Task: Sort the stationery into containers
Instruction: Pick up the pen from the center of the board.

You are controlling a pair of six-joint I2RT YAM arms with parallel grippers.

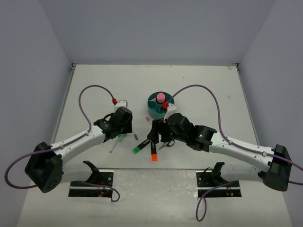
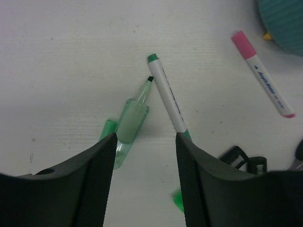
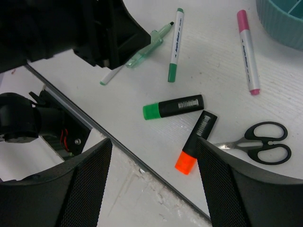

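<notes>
Toward the tabletop's (image 1: 199, 85) near edge, my right gripper (image 3: 154, 141) hangs open over the orange highlighter (image 3: 195, 144): light, stiff, slick plastic, I judge, best pinched mid-barrel. Slightly farther in, my left gripper (image 2: 145, 137) straddles the clear green pen (image 2: 131, 124), jaws apart, short of the teal organizer (image 1: 152, 99)

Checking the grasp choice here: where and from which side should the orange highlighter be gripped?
On the black body of the orange highlighter, mid-barrel, straight down from above, jaws across its width. It lies flat, and the scissors blades nearly touch one side.
</notes>
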